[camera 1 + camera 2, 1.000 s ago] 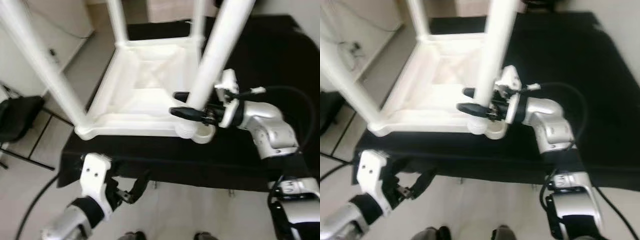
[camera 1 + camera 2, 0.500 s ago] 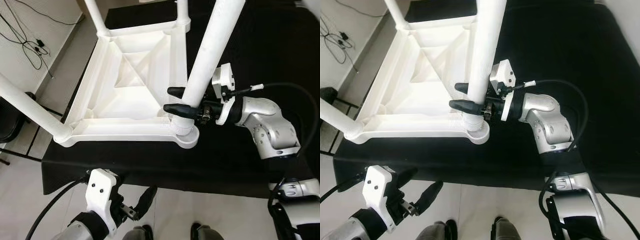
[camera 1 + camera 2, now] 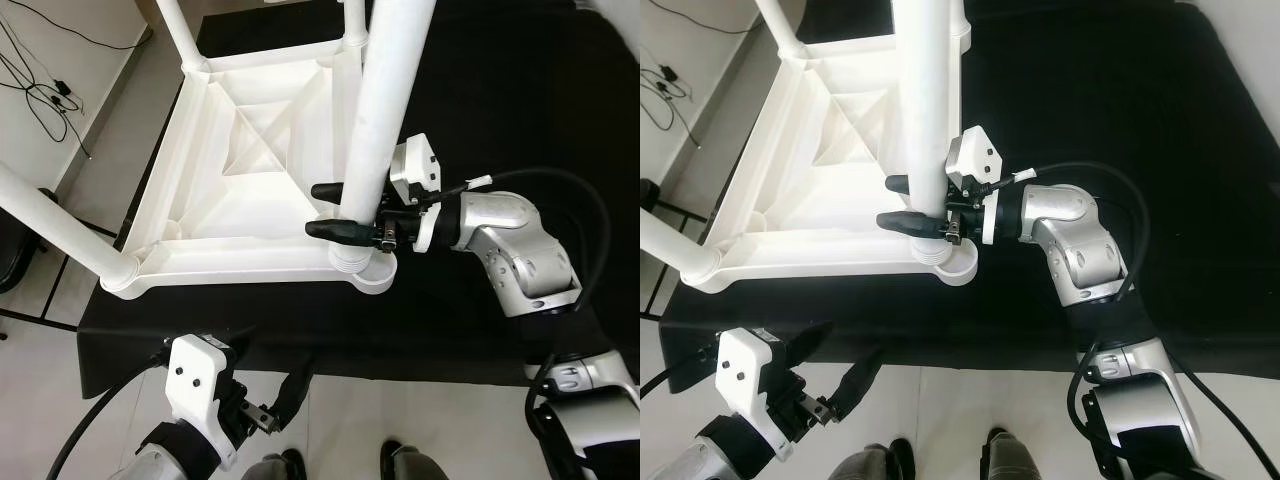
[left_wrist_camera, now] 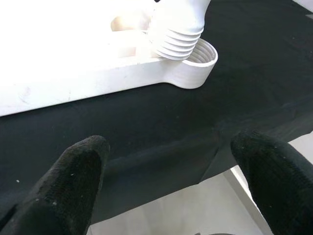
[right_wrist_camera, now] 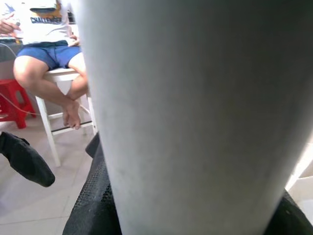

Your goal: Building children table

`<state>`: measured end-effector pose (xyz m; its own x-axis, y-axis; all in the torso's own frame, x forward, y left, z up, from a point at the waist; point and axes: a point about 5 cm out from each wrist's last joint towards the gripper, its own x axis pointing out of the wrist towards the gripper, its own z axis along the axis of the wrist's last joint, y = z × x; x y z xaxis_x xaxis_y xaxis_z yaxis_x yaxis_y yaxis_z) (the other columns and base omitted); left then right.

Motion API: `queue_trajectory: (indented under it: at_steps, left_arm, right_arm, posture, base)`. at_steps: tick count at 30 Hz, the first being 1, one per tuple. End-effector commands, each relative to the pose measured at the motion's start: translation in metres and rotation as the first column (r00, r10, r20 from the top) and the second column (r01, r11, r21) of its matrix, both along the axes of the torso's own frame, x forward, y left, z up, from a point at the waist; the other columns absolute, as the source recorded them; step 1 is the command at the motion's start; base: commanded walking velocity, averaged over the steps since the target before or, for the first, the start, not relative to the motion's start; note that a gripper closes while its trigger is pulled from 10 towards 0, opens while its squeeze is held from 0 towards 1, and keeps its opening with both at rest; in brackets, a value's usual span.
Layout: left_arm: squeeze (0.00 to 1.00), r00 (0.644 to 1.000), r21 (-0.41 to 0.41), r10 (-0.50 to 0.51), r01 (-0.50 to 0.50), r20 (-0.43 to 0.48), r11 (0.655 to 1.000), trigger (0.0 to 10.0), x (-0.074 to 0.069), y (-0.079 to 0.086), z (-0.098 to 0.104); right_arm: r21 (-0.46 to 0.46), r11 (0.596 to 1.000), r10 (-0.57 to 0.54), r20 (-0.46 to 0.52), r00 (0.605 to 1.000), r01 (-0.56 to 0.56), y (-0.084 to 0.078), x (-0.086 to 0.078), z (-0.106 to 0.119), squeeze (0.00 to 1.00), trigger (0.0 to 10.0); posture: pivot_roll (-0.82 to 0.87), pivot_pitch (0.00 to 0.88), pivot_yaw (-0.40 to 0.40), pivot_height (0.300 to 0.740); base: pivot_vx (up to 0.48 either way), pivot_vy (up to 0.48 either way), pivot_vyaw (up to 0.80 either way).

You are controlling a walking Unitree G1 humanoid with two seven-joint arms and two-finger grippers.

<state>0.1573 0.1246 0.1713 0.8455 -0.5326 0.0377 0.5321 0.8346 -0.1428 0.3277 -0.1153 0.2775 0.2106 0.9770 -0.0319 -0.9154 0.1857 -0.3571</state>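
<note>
- An upturned white plastic children's table (image 3: pixel 250 190) is laid on a black cloth (image 3: pixel 500 110) that covers a work surface, with its ribbed underside turned upward.
- Three legs are seen already standing in its corners: one at the near left (image 3: pixel 60 215) and two at the far side.
- The fourth table leg (image 3: pixel 385 90) is held upright at the near right corner, its threaded end (image 4: pixel 176 41) over the rim of the open round socket (image 4: pixel 198 66) there, not in it.
- The right gripper (image 3: pixel 335 210) is clamped round the lower part of that leg, one black finger on each side, just above the socket.
- The left gripper (image 4: pixel 171 166) is held low in front of the near edge of the cloth, with its fingers (image 4: pixel 73 171) spread wide apart and nothing between them.
- A pale tiled floor (image 3: pixel 120 90) is seen to the left of the surface, with black cables (image 3: pixel 40 80) hanging against a white wall beside it.
- In the right wrist view, a seated person's legs (image 5: pixel 54 73) on a white chair and a red stool (image 5: pixel 12 98) are made out beyond the leg.
- A person's two feet (image 3: pixel 940 455) are seen on the floor at the near edge.
</note>
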Motion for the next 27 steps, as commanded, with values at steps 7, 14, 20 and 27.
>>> queue_trajectory:
  at_steps: [7,14,20,27]
  left_arm:
    - [0.00,1.000,0.031,-0.005,0.005,-0.009,0.999,10.0,-0.002,0.001,-0.004]
    - [0.00,1.000,0.027,-0.009,0.009,0.000,1.000,10.0,-0.002,0.001,-0.004]
    - [0.00,1.000,0.026,-0.013,0.013,0.007,1.000,10.0,-0.002,0.001,-0.004]
    - [0.00,1.000,0.028,-0.017,0.016,0.009,0.999,10.0,-0.002,0.001,-0.004]
  right_arm:
    - [-0.039,0.998,0.049,-0.030,0.998,-0.050,0.001,-0.003,-0.004,0.00,10.0]
    - [-0.034,0.996,0.084,-0.079,0.993,-0.087,-0.011,0.004,-0.002,0.00,10.0]
    - [-0.062,0.984,0.157,-0.109,0.982,-0.165,-0.020,0.001,-0.001,0.00,10.0]
    - [-0.125,0.973,0.180,-0.118,0.976,-0.195,-0.026,-0.001,-0.003,0.00,10.0]
  posture:
    - [-0.02,0.338,0.111,0.740]
    - [-0.02,0.342,0.115,0.740]
    - [-0.01,0.346,0.118,0.740]
    - [-0.01,0.345,0.121,0.740]
  base:
    - [0.000,0.000,0.00]
    - [0.000,0.000,0.00]
    - [0.000,0.000,0.00]
    - [0.000,0.000,0.00]
